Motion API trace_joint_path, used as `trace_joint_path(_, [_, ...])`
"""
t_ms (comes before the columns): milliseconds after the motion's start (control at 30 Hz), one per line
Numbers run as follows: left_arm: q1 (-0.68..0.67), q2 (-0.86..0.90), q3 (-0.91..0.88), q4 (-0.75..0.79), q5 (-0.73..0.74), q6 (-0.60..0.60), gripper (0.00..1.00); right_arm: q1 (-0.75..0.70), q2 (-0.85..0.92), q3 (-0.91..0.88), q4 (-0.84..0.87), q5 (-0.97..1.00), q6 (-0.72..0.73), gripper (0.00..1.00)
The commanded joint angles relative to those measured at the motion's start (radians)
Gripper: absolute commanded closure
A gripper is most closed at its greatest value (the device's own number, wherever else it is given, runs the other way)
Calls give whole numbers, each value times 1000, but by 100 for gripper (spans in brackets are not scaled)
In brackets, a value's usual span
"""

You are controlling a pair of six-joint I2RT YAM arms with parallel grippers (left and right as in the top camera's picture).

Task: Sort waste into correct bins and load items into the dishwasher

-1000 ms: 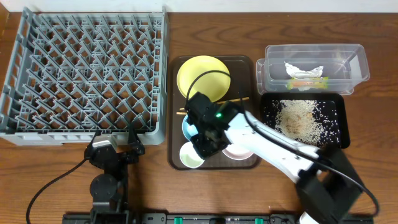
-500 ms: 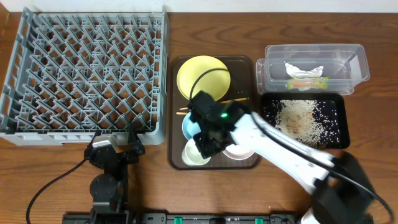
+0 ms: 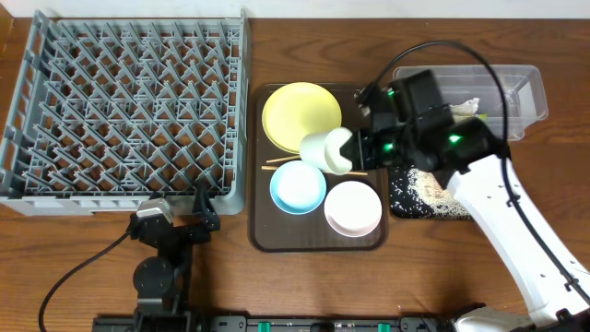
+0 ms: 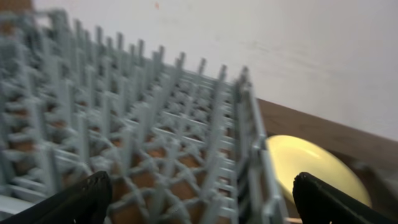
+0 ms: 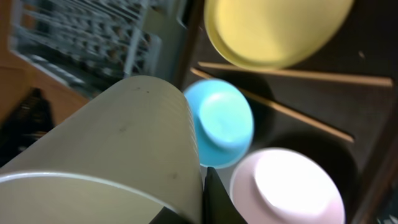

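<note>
The right claw (image 3: 358, 152) is clamping fully down on the rim of the small cup (image 3: 324, 148), holding it in the air over the brown tray (image 3: 260, 235), just beside the yellow-green plate's (image 3: 297, 111) lower right edge. The cup is lying on its side, with its long axis running left to right across the table. Its closed base is pointing left towards the dish rack (image 3: 129, 101) and its mouth is facing the claw. It is looking plain creamy white, with faint lines running down its wall in the wrist view.

Below it on the tray, the light blue bowl (image 3: 297, 186) and the white bowl (image 3: 353, 208) are sitting upright side by side. Two thin sticks (image 3: 277, 164) are lying between them and the plate.

Right of the tray, the arm is crossing over the clear tub (image 3: 516, 92) and the black tray (image 3: 398, 198) with its rice (image 3: 429, 189).

The left claw (image 4: 199, 202) is resting wide open and empty at the rack's near edge.
</note>
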Motion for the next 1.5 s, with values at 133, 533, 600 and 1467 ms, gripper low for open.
trace_joint_path(133, [4, 249, 249, -51, 204, -143, 6, -40, -8, 15, 55, -159, -41, 99])
trace_joint_path(533, [4, 785, 625, -3, 674, -327, 6, -46, -8, 15, 74, -181, -41, 99])
trace_joint_path(600, [3, 828, 625, 42, 752, -413, 6, -50, -8, 14, 83, -181, -40, 99])
trace_joint_path(1467, [3, 1011, 624, 61, 1371, -964, 6, -156, 90, -184, 525, -696, 5, 99])
